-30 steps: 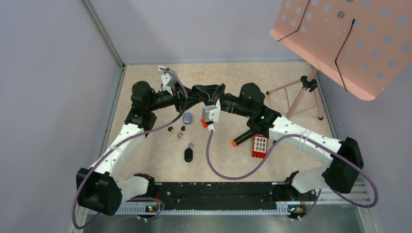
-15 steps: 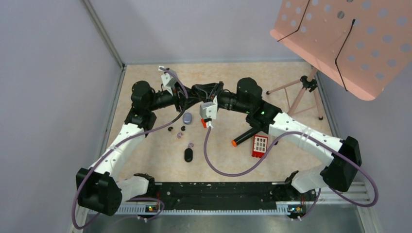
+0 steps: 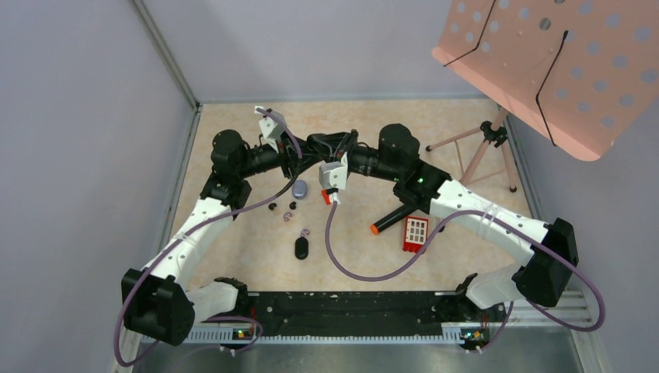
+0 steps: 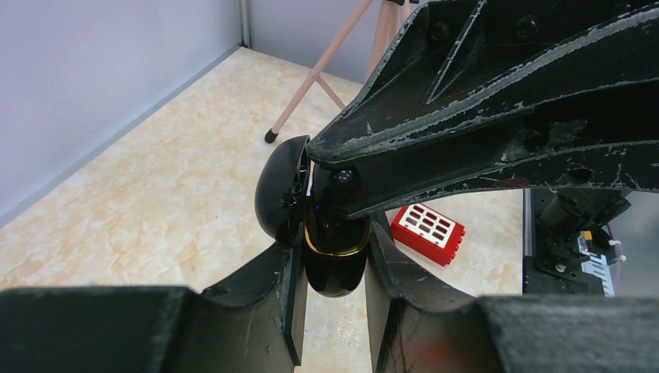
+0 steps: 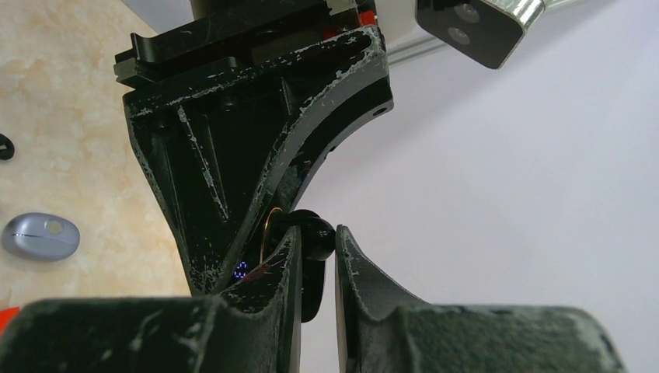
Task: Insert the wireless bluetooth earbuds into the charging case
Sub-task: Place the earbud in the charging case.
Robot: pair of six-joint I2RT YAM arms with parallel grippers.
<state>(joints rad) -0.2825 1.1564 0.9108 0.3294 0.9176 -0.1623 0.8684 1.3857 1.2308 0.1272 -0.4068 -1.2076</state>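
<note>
The right claw [image 4: 330, 167] hides the charging case's [image 4: 336, 264] mouth and most of the earbud [image 5: 315, 233].

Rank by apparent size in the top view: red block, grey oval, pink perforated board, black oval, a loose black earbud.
1. pink perforated board, raised on its stand, so nearness may flatter it
2. red block
3. grey oval and black oval: look alike, not ranked
4. loose black earbud

Pale walls close in a marbled tabletop.
The beige tabletop [image 3: 435, 113] is bounded by plain lavender-grey walls [image 3: 311, 47] left and far; a pink perforated board [image 3: 559, 70] on a tripod [image 3: 492, 134] stands far right.
</note>
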